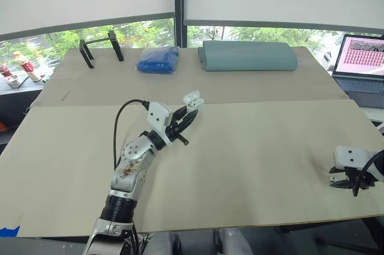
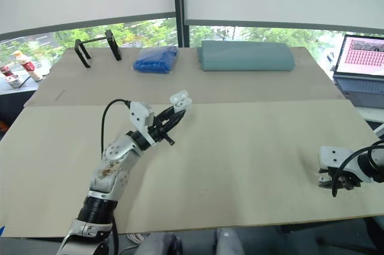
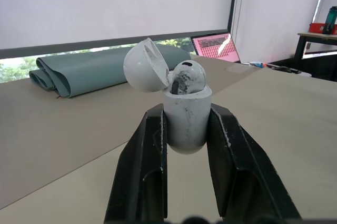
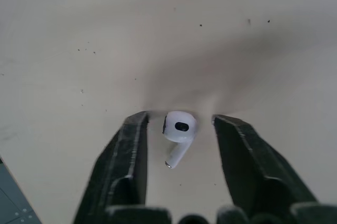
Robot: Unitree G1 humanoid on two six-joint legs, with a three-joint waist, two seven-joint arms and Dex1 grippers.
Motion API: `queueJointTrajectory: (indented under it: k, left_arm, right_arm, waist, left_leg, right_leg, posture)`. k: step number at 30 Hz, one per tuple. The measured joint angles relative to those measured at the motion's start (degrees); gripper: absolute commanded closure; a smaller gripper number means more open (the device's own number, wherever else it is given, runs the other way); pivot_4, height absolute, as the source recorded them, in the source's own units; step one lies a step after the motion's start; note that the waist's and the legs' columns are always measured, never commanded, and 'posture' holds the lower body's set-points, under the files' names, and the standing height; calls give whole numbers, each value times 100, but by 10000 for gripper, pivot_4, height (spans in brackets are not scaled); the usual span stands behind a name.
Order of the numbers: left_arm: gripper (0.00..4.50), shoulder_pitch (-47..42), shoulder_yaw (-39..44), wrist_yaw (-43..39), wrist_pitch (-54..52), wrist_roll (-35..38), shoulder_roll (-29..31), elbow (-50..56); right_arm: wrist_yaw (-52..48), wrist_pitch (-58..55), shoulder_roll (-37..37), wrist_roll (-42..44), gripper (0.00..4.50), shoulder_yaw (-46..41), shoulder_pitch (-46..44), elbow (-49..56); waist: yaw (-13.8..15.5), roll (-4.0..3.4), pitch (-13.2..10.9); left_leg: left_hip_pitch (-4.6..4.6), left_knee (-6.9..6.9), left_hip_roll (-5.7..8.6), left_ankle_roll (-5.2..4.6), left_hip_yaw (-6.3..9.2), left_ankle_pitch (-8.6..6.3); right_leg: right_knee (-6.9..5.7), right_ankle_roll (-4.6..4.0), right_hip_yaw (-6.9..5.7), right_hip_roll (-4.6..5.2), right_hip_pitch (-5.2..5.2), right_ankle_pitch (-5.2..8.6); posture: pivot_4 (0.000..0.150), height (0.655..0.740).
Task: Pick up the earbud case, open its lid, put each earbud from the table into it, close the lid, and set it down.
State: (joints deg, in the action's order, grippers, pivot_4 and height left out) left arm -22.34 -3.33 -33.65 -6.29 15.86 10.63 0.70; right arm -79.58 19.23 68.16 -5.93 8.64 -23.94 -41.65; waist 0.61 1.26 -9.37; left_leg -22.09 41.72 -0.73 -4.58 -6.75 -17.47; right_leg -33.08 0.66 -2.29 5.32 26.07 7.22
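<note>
Clamping rounded white case, left pincer; right pincer straddling stemmed earbud

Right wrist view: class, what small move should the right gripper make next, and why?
Probably shut the right gripper on the earbud. It lies on the table between the open fingers, touching neither. The left gripper holds the case with its lid open and another earbud already seated, so the case looks ready for it.

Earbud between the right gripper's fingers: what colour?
The earbud is white with a black oval spot; best in right wrist view.
</note>
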Motion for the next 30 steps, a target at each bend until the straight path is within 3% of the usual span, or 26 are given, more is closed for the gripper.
queueJointTrajectory:
  k: [3, 9, 15, 19, 23, 30]
  left_arm:
    - [39427, 37, -38, -3, -5, 0, -7, 66]
    - [39427, 58, -65, -22, -2, 1, -21, 80]
    - [39427, 18, -149, -212, 6, 31, -86, 47]
    - [39427, -169, -127, -371, -53, 243, -99, -48]
    - [39427, -295, -70, -605, -244, 455, 30, -65]
    - [39427, -775, 35, -855, -440, 653, 102, -173]
  right_arm:
    - [-30, 0, -41, 3, 41637, -9, -17, -5]
    - [-141, -260, -136, 136, 41637, -66, -17, 302]
    - [124, -2890, -1168, 1830, 41637, -660, -311, 2766]
    - [2346, -5295, -2852, 3315, 41637, -1511, -1250, 4735]
    - [4427, -6526, -4364, 4103, 41637, -1812, -1550, 6123]
    - [5762, -6773, -5170, 3984, 41637, -1380, -1224, 6752]
  waist:
    - [-32, 8, 2]
    - [-55, 7, 2]
    - [-91, -2, 2]
    - [-42, -4, 3]
    - [65, -8, 5]
    - [27, -10, 7]
  left_leg:
    - [1, 0, 0, -1, -1, -1]
    - [4, -1, -4, 1, -2, 0]
    - [-4, -8, -10, 16, 8, 8]
    - [-24, -11, -12, 40, 21, 21]
    - [-46, -12, -8, 65, 34, 34]
    - [-87, -2, 11, 51, 24, 31]
  right_leg:
    - [1, -1, 1, 2, -1, -1]
    - [-1, 1, 1, -2, 1, -5]
    - [-6, 20, -5, -4, 15, -27]
    - [-11, 9, -18, -1, 35, -33]
    - [-12, 6, -48, 10, 40, -33]
    - [-6, 10, -53, 8, 57, -40]
  posture:
    - [1500, 7400]
    - [1500, 7400]
    - [1500, 7400]
    - [1500, 7400]
    - [1500, 7400]
    - [1500, 7400]
